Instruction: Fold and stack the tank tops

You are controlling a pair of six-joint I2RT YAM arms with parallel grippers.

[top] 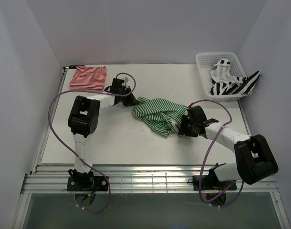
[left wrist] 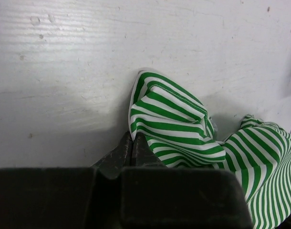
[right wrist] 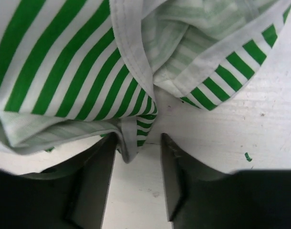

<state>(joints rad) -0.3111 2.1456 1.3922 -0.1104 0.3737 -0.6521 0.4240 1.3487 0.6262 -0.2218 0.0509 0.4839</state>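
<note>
The left tool (left wrist: pixel 132 142) is clenched at the ten o'clock edge of the green top (top: pixel 157 113); the right tool (right wrist: pixel 138 142), at four o'clock, is released around its hem.

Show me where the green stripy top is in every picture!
Top external: the green-and-white top lies crumpled in the middle of the table.
Left wrist: it sits at the lower right, bunched up.
Right wrist: it fills the upper half, mostly to the left.
Shared landmark: the white table under the top shows in all three views.
</note>
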